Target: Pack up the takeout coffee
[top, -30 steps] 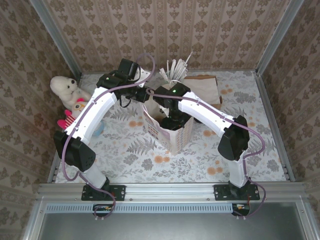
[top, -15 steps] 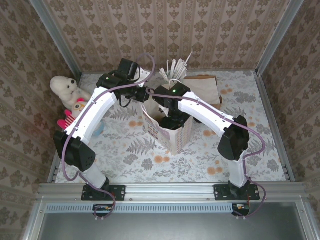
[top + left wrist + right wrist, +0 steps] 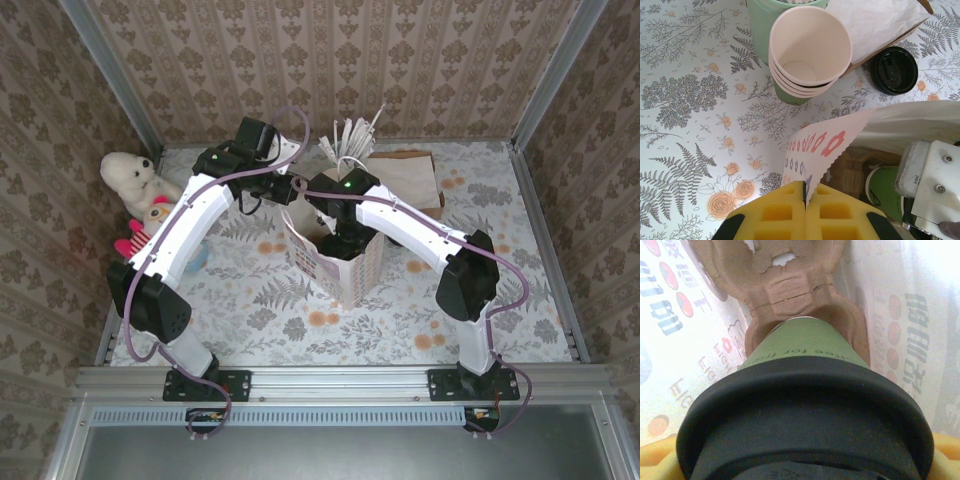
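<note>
The takeout coffee (image 3: 800, 355), a green cup with a black lid (image 3: 805, 420), is inside the white paper bag (image 3: 345, 280). Its base is still held above a pocket of a brown pulp carrier (image 3: 790, 290). My right gripper (image 3: 805, 462) reaches down into the bag and is shut on the cup at its lid, with yellow pads (image 3: 655, 457) at both sides. My left gripper (image 3: 805, 192) is shut on the bag's printed rim flap (image 3: 825, 150), holding the mouth apart. In the left wrist view the green cup (image 3: 884, 192) shows inside the bag, under the right gripper's body (image 3: 930, 175).
Behind the bag stand a stack of cream cups (image 3: 810, 50), a green holder of white straws (image 3: 352, 140), a loose black lid (image 3: 893, 70) and a brown box with white paper (image 3: 410, 175). A plush toy (image 3: 135, 180) lies at the left wall.
</note>
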Robot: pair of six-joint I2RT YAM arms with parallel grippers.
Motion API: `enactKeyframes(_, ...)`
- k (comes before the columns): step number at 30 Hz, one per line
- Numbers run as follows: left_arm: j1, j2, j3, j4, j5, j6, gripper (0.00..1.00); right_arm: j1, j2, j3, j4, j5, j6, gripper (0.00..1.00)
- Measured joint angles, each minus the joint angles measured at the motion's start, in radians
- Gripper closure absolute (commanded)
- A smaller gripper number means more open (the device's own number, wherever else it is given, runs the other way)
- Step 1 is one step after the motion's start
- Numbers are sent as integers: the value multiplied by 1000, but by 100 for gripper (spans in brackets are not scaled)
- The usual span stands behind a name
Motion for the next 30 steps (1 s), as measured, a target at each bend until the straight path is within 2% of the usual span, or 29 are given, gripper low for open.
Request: enactKeyframes(30,0,0,-1,0,0,0,100,-6,-5,-53,39,0,0,61)
